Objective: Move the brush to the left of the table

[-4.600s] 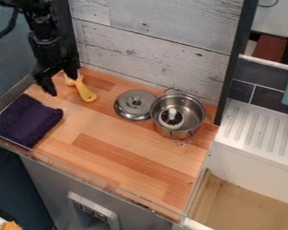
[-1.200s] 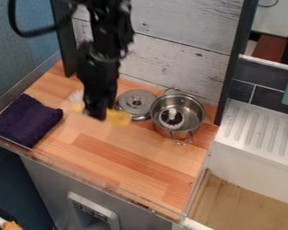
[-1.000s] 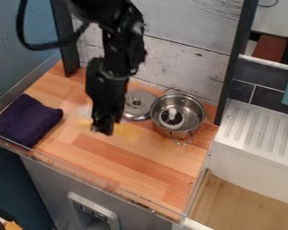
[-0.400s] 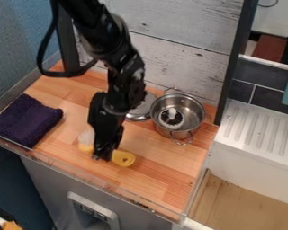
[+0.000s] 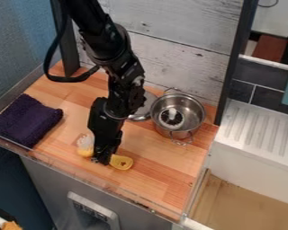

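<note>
The black gripper (image 5: 101,161) hangs low over the front middle-left part of the wooden table (image 5: 152,179), shut on the middle of the yellow brush (image 5: 122,162). The brush lies crosswise under it, its yellow handle sticking out to the right and its white bristles to the left. The gripper covers the brush's middle. Whether the brush touches the tabletop I cannot tell.
A dark purple cloth (image 5: 26,119) lies at the table's left. Behind and right of the gripper are a metal lid (image 5: 144,108), partly covered by the arm, and a metal pot (image 5: 193,110) with an object inside. A low clear edge runs along the front.
The brush has been taken hold of near the back wall and carried forward and right to the table's front. Since the latest earlier frame, gripper and brush have shifted only slightly.
</note>
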Robot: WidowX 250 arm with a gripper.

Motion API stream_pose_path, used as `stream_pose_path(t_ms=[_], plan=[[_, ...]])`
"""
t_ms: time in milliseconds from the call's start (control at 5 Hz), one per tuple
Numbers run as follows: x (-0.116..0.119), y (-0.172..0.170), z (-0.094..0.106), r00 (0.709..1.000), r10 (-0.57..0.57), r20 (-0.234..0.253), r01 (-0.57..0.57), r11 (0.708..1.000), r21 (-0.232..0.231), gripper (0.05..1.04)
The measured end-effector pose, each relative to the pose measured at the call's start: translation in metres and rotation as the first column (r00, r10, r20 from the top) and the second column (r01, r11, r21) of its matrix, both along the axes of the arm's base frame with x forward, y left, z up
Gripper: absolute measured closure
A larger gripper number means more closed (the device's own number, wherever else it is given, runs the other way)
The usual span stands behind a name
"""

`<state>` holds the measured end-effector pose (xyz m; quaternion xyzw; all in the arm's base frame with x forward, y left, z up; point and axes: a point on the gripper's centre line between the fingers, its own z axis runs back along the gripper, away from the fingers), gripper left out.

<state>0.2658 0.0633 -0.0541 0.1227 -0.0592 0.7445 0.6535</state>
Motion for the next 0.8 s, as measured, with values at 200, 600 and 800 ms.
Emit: stream_pose_path(t_ms=[200,600,800], plan=[[-0.002,0.002,0.002,1.000,0.007,-0.025,-0.007,1.000,0.008,0.418],[-0.010,0.004,0.022,1.000,0.005,0.021,-0.005,1.000,0.003,0.070],[-0.006,0.006,0.039,0.998,-0.011,0.059,0.010,1.000,0.017,0.076]])
